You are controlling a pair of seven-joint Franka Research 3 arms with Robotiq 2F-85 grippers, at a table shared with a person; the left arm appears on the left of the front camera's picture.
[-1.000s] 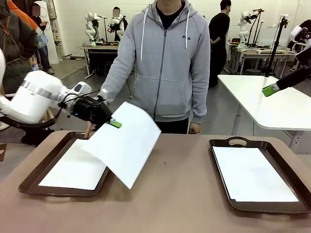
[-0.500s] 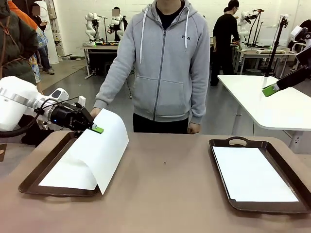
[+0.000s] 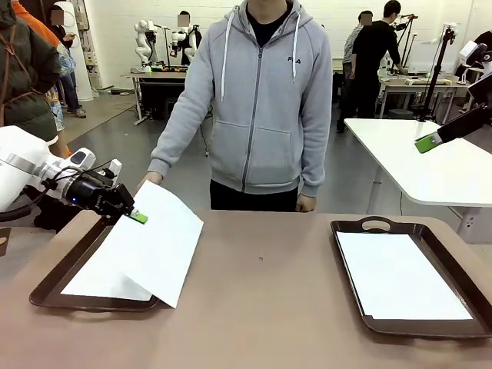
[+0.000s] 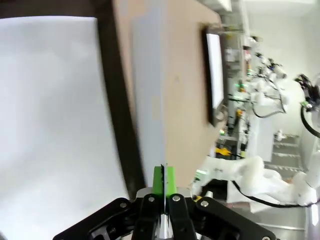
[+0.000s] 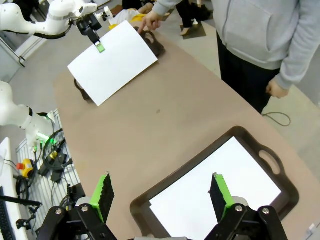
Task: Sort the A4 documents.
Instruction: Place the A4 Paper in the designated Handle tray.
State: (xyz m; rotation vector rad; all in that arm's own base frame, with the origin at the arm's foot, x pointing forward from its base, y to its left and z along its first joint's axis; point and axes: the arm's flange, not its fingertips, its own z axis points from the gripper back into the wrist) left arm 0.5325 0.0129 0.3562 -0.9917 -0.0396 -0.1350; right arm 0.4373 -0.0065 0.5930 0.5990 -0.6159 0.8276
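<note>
White paper fills most of what I see near the left tray [image 3: 54, 284], the dark brown one I take as my landmark. My left gripper [image 3: 137, 217] is pinched tight on the left edge of one A4 sheet [image 3: 157, 250], green pads pressed flat together with the paper's edge between them. That sheet hangs tilted over the left tray's right rim, its near corner reaching down past the rim to the brown table [image 3: 261, 307], whether touching it I cannot tell. Under it, inside the left tray, another sheet [image 3: 96, 280] lies flat.

Well to the right of the left tray, across a bare stretch of table, sits the right tray [image 3: 361, 225] with its own sheet [image 3: 400, 275] lying flat inside. My right gripper [image 5: 162, 197] hovers high above that tray, jaws spread wide with nothing between them.

The person in the grey hoodie [image 3: 261, 108] stands at the far side of the table, just behind and to the right of the left tray, one hand [image 3: 147, 180] lowered near its far end, close to my left gripper.
</note>
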